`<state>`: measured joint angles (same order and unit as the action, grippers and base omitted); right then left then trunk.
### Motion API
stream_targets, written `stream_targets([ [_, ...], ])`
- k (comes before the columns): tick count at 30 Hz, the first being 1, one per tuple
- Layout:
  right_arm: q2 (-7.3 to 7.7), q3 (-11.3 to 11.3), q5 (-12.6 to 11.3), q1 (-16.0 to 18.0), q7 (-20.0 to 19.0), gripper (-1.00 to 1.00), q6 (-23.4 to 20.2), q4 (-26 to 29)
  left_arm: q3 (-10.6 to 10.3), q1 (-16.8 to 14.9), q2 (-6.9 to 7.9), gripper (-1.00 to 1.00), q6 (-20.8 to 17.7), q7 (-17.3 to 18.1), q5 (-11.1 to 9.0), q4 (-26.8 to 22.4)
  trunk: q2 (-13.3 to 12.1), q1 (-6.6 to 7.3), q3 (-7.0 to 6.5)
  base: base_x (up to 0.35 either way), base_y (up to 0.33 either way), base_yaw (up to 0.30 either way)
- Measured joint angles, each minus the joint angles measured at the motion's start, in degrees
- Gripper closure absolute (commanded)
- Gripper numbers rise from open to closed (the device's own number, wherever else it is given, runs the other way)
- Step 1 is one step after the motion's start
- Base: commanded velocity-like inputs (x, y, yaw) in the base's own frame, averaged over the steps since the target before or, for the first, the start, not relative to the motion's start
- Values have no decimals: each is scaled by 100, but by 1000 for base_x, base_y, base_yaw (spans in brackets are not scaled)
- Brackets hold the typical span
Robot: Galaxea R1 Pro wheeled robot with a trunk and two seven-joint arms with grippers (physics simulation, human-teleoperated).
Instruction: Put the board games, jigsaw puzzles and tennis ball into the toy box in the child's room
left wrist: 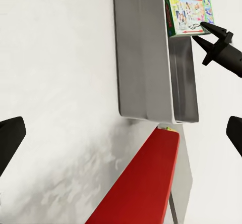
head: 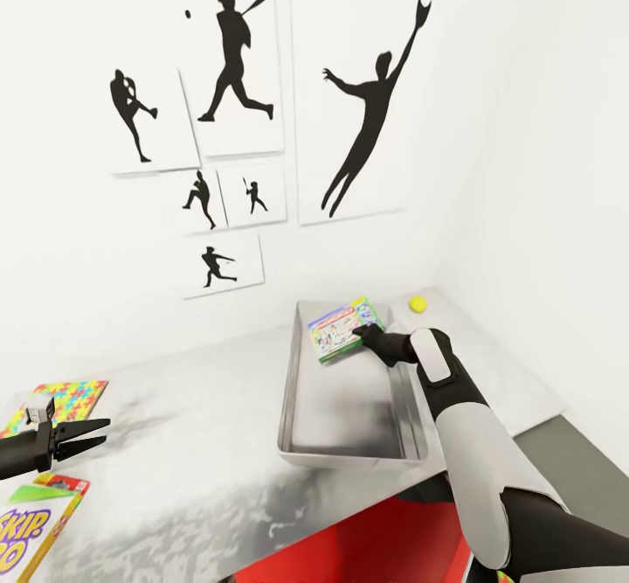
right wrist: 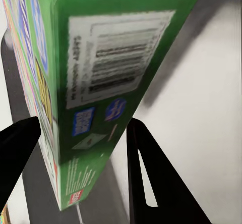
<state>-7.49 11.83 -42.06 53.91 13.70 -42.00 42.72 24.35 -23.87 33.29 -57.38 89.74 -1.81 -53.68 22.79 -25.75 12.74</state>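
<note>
Monopoly box [head: 339, 329] leans on the far end of the toy box [head: 297, 408] in my head view, my right gripper [head: 360, 331] at its near corner, jaws apart. Tennis ball [head: 418, 304] lies beyond; a puzzle [head: 63, 399] and another game [head: 35, 522] flank my left gripper [head: 98, 433], jaws spread. Left wrist: box [left wrist: 187, 9] against the tray wall [left wrist: 141, 52], right gripper [left wrist: 204, 35] parted beside it. Right wrist: green edge [right wrist: 116, 57] between open fingers [right wrist: 146, 168].
</note>
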Motion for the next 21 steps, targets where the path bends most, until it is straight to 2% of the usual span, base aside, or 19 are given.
stream_targets([
  [4, 0, -10, -10, 0, -4, 100, 174, 0, 0, 0, 0, -100, 1, 0, 0, -1, 0, 0, 12, 0, 0, 0],
  [12, -6, -273, -23, 0, -2, 100, 248, 7, 0, 0, 3, -100, 0, 0, 0, -1, 0, 0, 17, 0, 0, 0],
  [21, -8, -297, -19, 2, 4, 100, 254, 8, 0, 0, 1, -100, 0, 0, 0, 0, 1, 0, 17, 0, 0, 0],
])
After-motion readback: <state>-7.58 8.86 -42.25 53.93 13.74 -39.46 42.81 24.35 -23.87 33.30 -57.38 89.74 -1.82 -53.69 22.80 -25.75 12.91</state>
